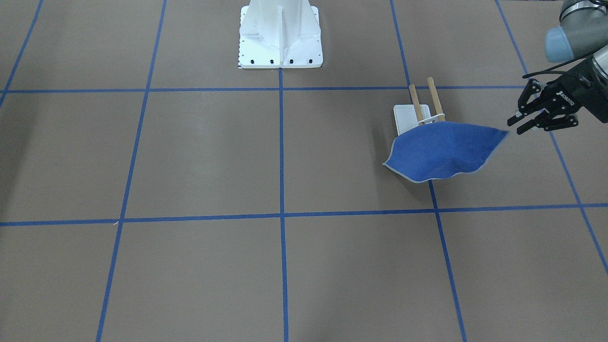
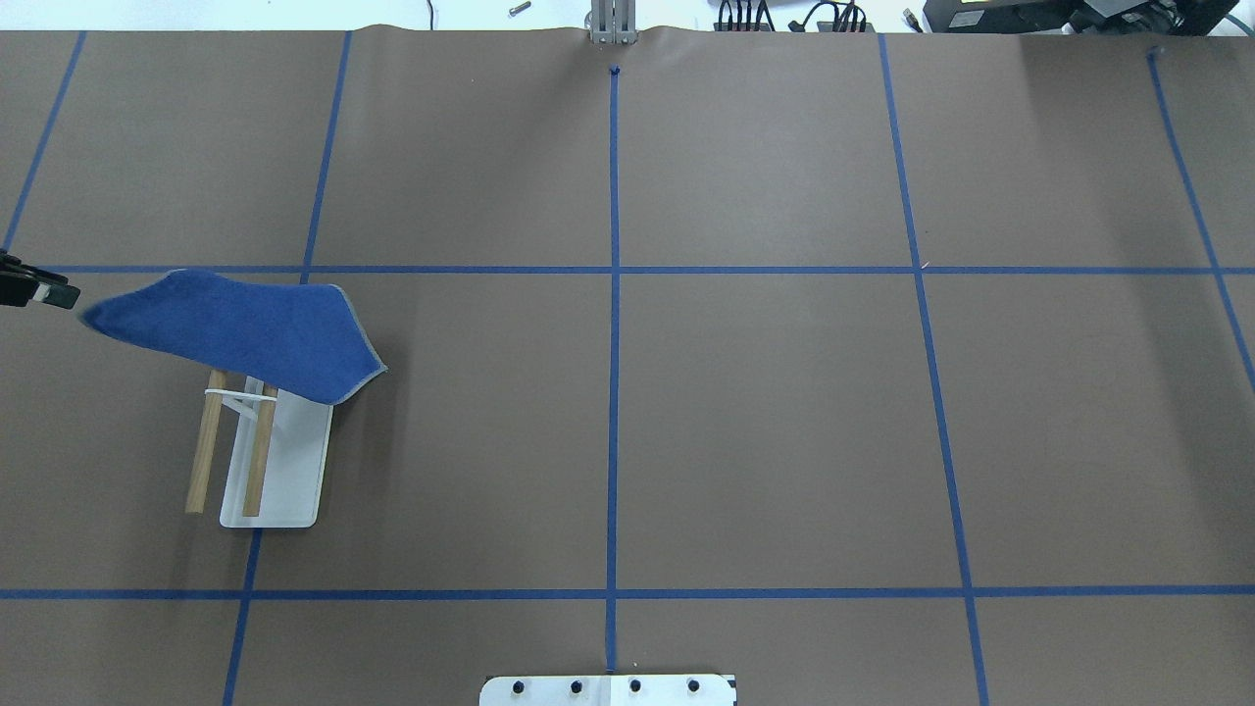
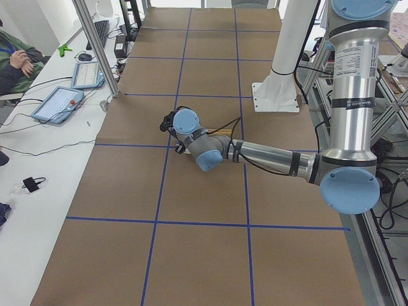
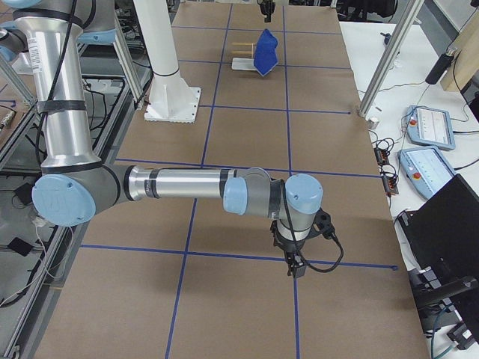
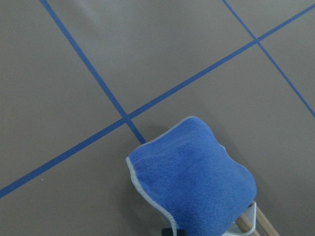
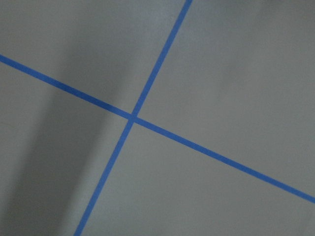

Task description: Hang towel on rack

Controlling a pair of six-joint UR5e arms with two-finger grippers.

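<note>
The blue towel (image 1: 444,149) lies draped over the far ends of the rack's two wooden dowels (image 1: 418,102), sagging down on both sides. One corner sticks out toward my left gripper (image 1: 517,124). That gripper is barely open and empty, just beyond the corner with a small gap. In the overhead view the towel (image 2: 245,328) covers the dowel tips of the rack (image 2: 260,461), and the left gripper (image 2: 39,292) shows at the left edge. The left wrist view shows the towel (image 5: 192,182) from above. My right gripper (image 4: 296,258) hangs far away over bare table; I cannot tell its state.
The large white bolted pedestal (image 1: 280,38) stands at the robot's side of the table. The brown table carries blue tape grid lines (image 2: 613,392). Tablets and cables (image 3: 60,102) lie on the white bench beyond the table's far edge.
</note>
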